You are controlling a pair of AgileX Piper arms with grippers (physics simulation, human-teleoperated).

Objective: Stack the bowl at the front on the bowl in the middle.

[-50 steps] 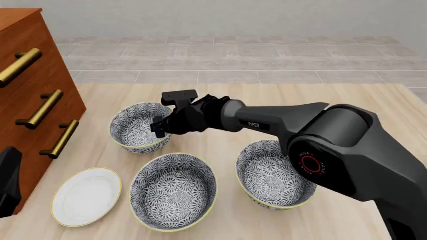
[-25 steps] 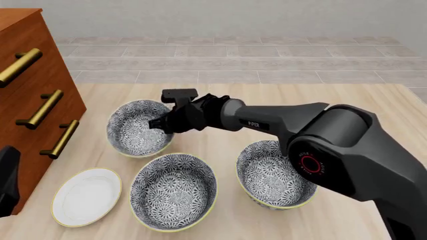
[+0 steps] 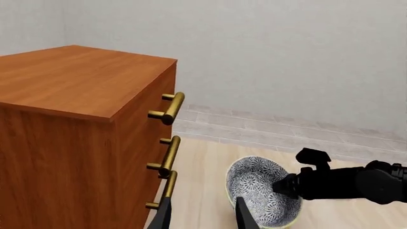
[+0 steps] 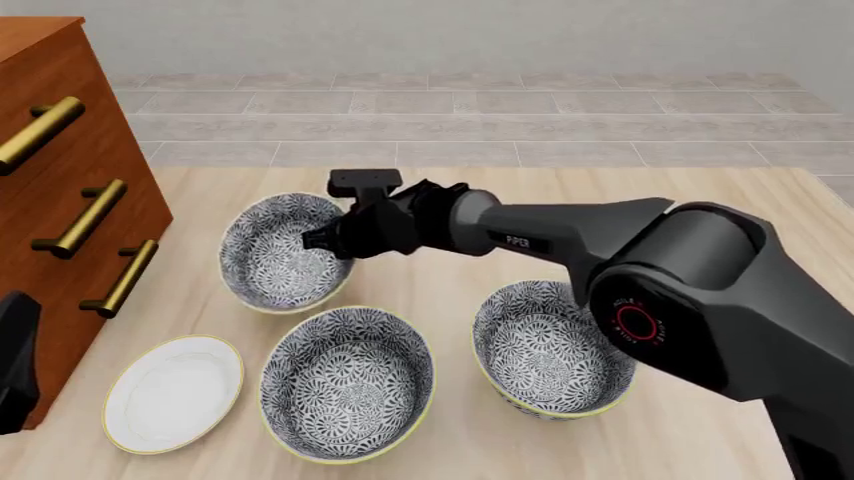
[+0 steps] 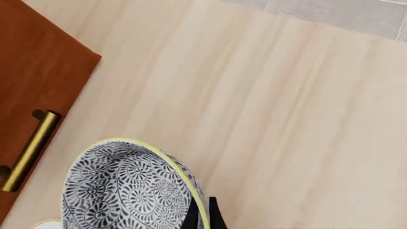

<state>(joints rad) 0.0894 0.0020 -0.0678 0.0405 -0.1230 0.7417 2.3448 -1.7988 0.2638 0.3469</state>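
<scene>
Leftmost stands a wooden dresser (image 4: 60,190) with brass handles (image 4: 83,218), at the table's (image 4: 694,220) left edge. Low beside it the left arm (image 4: 14,365) shows only as a dark shape at the picture's edge. In its wrist view the left gripper (image 3: 203,220) has its two fingers (image 3: 164,215) set well apart with nothing between them, pointing toward the dresser's front corner and the far bowl.

Next comes a flat white plate (image 4: 174,392), near the table's front, just beside the middle bowl (image 4: 347,380), which sits upright.

Behind those two is the front bowl (image 4: 274,262), farthest forward along the reach and near the dresser. It is tipped, its patterned inside turned toward the camera. The right gripper (image 4: 320,240) grips it at the right side of its yellowish rim. In the right wrist view the fingers (image 5: 214,217) are nearly closed, with that rim pinched between them. Whether its base touches the table I cannot tell.

From there the right arm (image 4: 574,235) runs back across the table to the lower right, passing over the third bowl (image 4: 547,350), which stands upright and apart from the middle bowl.
</scene>
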